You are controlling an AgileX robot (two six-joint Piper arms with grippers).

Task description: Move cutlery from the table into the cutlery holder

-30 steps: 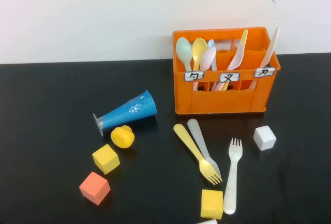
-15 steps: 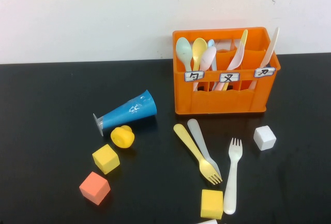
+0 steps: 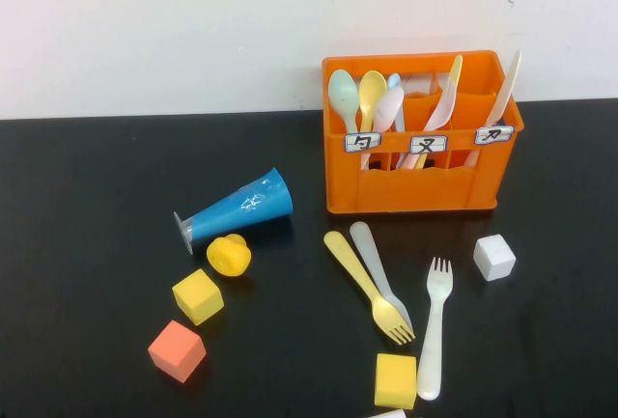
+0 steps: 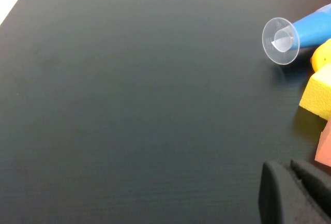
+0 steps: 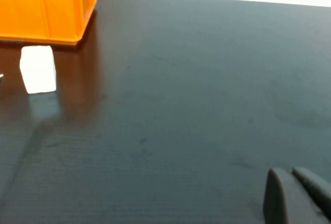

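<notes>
A pale long-handled cutlery piece [image 3: 370, 249] lies on the black table [image 3: 87, 206] in front of the orange cutlery holder [image 3: 415, 186]. A yellow fork [image 3: 359, 275] crosses it and hides its near end. A cream-white fork [image 3: 434, 331] lies beside them. The holder has several spoons and other pieces in it, among them a pale pink spoon [image 3: 389, 107]. Neither gripper shows in the high view. My left gripper [image 4: 287, 166] is shut and empty above bare table near the left blocks. My right gripper [image 5: 288, 175] is shut and empty, well to the right of the holder [image 5: 46, 12].
A blue cone cup [image 3: 237, 208] lies on its side left of the holder. A yellow round toy [image 3: 229, 255], a yellow cube [image 3: 198, 296] and a salmon cube [image 3: 177, 350] sit near it. Another yellow cube [image 3: 395, 380] and a white cube [image 3: 494, 257] flank the forks.
</notes>
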